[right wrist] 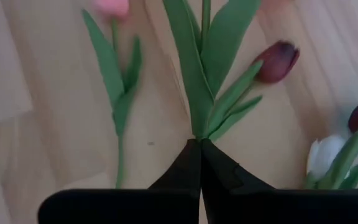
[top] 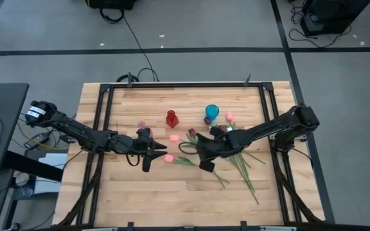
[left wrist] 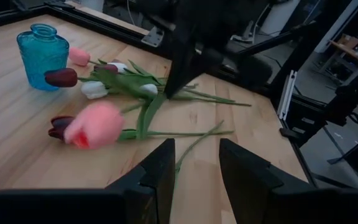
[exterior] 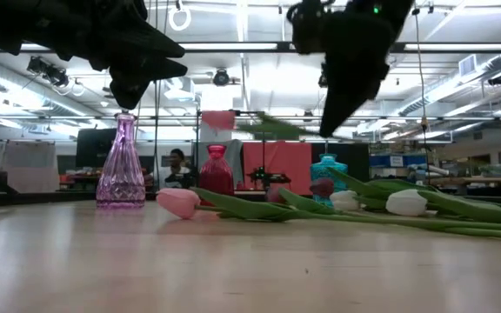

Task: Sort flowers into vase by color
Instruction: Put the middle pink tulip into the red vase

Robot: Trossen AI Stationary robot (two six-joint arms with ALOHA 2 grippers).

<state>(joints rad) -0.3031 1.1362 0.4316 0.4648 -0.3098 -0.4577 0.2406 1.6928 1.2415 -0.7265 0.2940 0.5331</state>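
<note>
The right gripper (right wrist: 200, 144) is pinched tight on the green stem of one tulip (right wrist: 199, 56), just below where its long leaves fan out; in the low view that flower hangs level above the table beneath the raised gripper. The left gripper (left wrist: 196, 163) hovers over the middle of the wooden table (top: 140, 192) with its fingers apart and nothing between them, pointing toward a pink tulip (left wrist: 95, 124) lying flat. Both arms reach inward from opposite sides, the right wrist bent down, the left gripper nearly level. Three vases stand in a row: a clear lilac one (exterior: 122, 165), a red one (exterior: 217, 171) and a blue one (left wrist: 42, 53). The other flowers lie scattered near the blue vase: pink, white and dark maroon heads on thin green stems, too overlapped to count exactly.
</note>
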